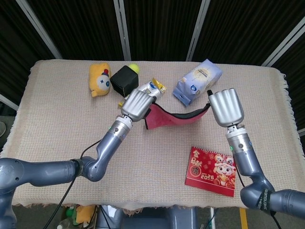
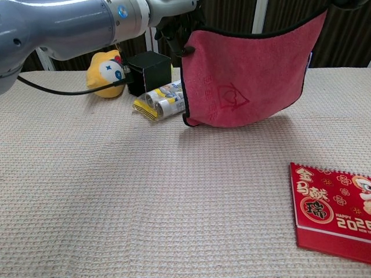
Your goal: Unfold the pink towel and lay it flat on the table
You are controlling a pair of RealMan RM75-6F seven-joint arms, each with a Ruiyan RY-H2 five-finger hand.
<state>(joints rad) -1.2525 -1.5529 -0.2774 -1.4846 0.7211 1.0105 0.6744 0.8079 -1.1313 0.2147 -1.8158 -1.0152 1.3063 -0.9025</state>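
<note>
Red 2026 calendar (image 1: 211, 171) lies flat at near right. Pink towel (image 2: 243, 78) hangs stretched between both hands, long axis left-right, bottom edge low over the table (image 1: 57, 129). Left hand (image 1: 137, 104) grips its left top corner, right hand (image 1: 226, 107) the right; fingers clamped on the hem. Snack pack (image 2: 161, 102) sits behind.

I read this as a robot test lab rather than a home. My bench (image 1: 57, 143) wears a beige woven cloth, boxed in by black curtains (image 1: 157, 26) hung on a metal frame (image 1: 121, 28). On it lies a staged mix: plush toy (image 1: 99, 79), black box (image 1: 123, 80), snack bag (image 1: 198, 81), red calendar (image 1: 211, 171).
</note>
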